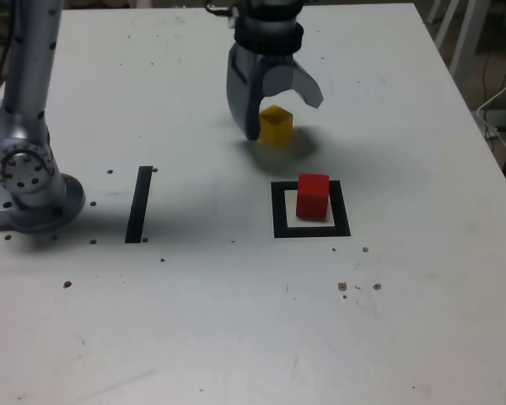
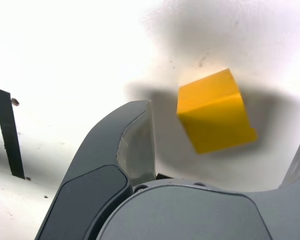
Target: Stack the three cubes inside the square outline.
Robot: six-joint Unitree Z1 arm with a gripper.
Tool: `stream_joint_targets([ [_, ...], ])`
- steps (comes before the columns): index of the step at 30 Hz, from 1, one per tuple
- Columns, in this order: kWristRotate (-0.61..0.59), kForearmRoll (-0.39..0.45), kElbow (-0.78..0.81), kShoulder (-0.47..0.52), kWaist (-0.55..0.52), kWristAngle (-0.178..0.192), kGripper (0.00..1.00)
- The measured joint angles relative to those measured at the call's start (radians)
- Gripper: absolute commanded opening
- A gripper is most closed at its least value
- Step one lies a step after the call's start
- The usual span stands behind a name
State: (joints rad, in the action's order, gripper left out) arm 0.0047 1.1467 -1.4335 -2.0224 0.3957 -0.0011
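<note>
Yellow cube (image 1: 277, 125) was bracketed by the spread-apart claw (image 1: 282, 114), ungripped; closing, then stacking on red cube (image 1: 312, 196), was judged next.

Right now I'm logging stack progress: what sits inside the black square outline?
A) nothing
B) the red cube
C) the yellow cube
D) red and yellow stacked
B: the red cube stands alone within the square outline, while the yellow cube lies apart on the table, between the jaws of the open gripper.
</note>
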Motion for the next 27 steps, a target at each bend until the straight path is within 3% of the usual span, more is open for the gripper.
stream_joint_targets([
  [8, 0.021, 0.073, -0.098, -0.08, 0.025, -0.005, 0.83],
  [13, 0.046, 0.136, -0.16, -0.125, 0.037, -0.005, 0.59],
  [19, 0.073, 0.138, -0.176, -0.14, 0.037, -0.005, 0.31],
  [27, 0.093, 0.126, -0.177, -0.142, 0.037, -0.006, 0.28],
])
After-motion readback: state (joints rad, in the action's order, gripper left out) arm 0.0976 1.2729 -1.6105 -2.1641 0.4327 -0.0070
